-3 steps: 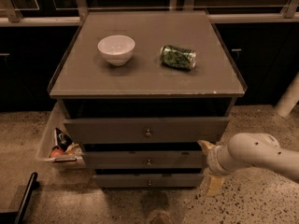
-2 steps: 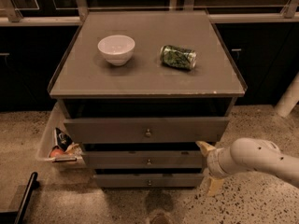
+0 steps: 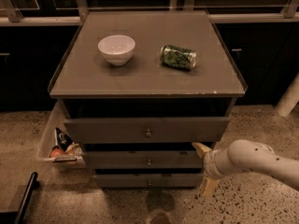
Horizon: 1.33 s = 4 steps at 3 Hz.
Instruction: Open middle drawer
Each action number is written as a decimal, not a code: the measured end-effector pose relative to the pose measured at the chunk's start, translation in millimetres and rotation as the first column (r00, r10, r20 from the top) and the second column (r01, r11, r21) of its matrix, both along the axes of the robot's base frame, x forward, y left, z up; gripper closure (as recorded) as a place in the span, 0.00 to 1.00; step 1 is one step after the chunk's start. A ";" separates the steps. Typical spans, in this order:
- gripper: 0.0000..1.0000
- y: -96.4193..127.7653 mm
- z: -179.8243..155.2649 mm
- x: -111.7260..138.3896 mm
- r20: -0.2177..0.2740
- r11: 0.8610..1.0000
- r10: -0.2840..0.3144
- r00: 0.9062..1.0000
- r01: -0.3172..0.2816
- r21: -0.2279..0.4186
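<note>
The middle drawer (image 3: 140, 159) is the second of three grey-brown fronts in the cabinet, with a small round knob (image 3: 149, 162). It stands out less than the top drawer (image 3: 117, 129) and a little more than the bottom drawer (image 3: 126, 180). My gripper (image 3: 205, 167) is at the right end of the middle drawer front, at the cabinet's right front corner. Its yellowish fingers are spread, one above (image 3: 202, 148) and one below (image 3: 209, 185), and hold nothing. The white arm comes in from the right.
A white bowl (image 3: 116, 49) and a green can (image 3: 178, 57) lying on its side are on the cabinet top (image 3: 140, 78). A bin with snack packets (image 3: 60, 146) stands at the left. A black bar (image 3: 25, 197) is at lower left, a white post (image 3: 288, 97) at right.
My gripper has moved slightly left, closer to the right end of the middle drawer. The drawers have not moved.
</note>
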<state>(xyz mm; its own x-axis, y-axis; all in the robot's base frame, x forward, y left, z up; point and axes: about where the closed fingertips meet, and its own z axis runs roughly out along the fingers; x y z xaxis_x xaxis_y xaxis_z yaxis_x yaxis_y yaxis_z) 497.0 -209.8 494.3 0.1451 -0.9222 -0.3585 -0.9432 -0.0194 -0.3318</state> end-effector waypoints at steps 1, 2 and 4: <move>0.00 12.4 -12.9 5.8 0.014 0.999 0.022 1.000 -0.022 0.043; 0.00 21.5 -23.4 11.2 0.024 0.997 0.039 0.999 -0.041 0.072; 0.00 35.3 -38.4 23.1 0.042 0.992 0.065 0.997 -0.069 0.102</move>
